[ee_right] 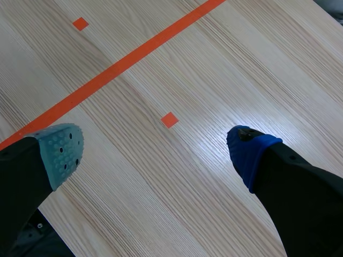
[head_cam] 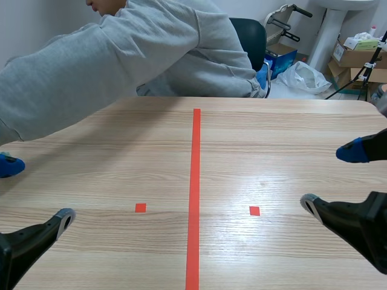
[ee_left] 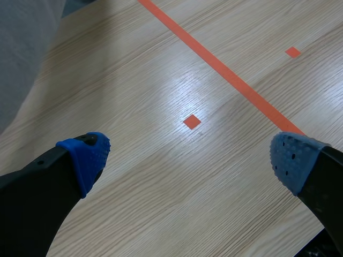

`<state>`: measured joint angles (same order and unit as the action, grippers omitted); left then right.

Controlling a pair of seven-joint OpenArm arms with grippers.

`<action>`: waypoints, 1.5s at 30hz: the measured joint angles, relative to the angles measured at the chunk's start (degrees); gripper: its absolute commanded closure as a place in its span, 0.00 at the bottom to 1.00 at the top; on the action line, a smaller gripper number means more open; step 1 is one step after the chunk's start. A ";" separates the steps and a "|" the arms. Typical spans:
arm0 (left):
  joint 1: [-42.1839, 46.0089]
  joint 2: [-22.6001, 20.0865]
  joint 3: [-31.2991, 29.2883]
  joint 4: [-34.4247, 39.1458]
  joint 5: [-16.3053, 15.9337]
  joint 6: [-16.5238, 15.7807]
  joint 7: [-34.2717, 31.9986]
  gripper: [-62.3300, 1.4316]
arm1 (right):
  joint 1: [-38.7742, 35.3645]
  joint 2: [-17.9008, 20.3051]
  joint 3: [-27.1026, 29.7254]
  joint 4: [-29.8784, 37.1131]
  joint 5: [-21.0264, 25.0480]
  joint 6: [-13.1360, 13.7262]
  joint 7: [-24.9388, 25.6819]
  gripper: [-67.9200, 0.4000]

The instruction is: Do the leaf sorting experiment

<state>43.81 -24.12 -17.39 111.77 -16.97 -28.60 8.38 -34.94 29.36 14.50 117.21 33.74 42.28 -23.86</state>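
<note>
left jaws spread above counter (head_cam: 272,151) | right jaws spread likewise | person's grey sleeve (head_cam: 91,72) over counter's far left

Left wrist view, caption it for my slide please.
Left gripper, jaws open, above the wooden table, orange tape square just ahead.

The person's grey sleeve (head_cam: 72,78) runs off the left edge, its end unseen. Of the left gripper (head_cam: 36,191) and right gripper (head_cam: 327,177), the arms behind are cut off. Far right, the cardboard boxes (head_cam: 357,57) hold something pale, perhaps tissue.
</note>
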 measured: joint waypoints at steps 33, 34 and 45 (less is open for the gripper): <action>-0.96 -4.59 0.09 0.00 0.44 -3.02 -0.44 0.00 | 0.94 -0.13 0.00 -0.07 -6.56 -12.46 -7.17 0.19; -0.96 -4.59 0.09 0.00 0.44 -3.02 -0.44 0.00 | 0.94 -0.13 0.00 -0.07 -6.56 -12.46 -7.17 0.19; -0.96 -4.59 0.09 0.00 0.44 -3.02 -0.44 0.00 | 0.94 -0.13 0.00 -0.07 -6.56 -12.46 -7.15 0.19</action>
<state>42.85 -28.71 -17.30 111.77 -16.53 -31.62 7.94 -34.00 29.23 14.50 117.14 27.18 29.82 -31.00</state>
